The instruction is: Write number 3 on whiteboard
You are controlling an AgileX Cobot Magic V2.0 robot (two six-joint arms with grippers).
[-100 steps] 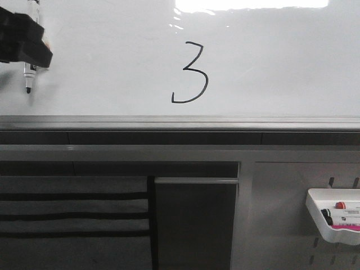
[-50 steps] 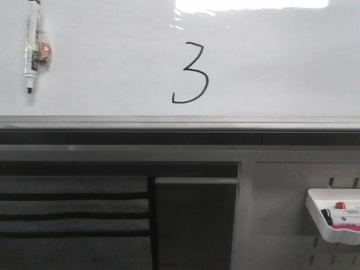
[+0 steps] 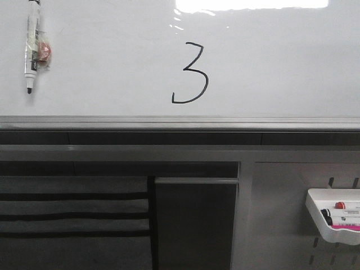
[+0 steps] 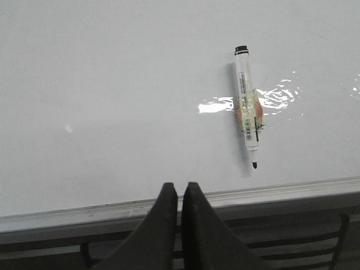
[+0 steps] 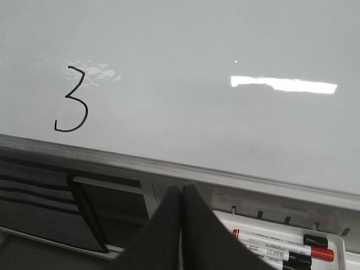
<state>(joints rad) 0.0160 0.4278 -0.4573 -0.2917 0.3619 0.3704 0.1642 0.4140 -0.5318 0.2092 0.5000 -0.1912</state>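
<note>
Premises present as an office or lab workroom. A large glossy whiteboard (image 3: pixel 101 62) with a grey metal lower rail (image 3: pixel 180 122) fills the upper field and reflects overhead strip lighting. A dry-erase marker (image 3: pixel 31 45) hangs uncapped on the board at upper left. Below right, a grey pegboard panel (image 3: pixel 275 214) carries a white tray (image 3: pixel 318 216) holding further markers. Dark fabric pockets (image 3: pixel 73 216) hang below left.

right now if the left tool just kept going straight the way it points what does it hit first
Most likely the whiteboard, low near its grey rail. The shut left tool aims at bare board, with the marker off to one side. Depth is unclear.
</note>
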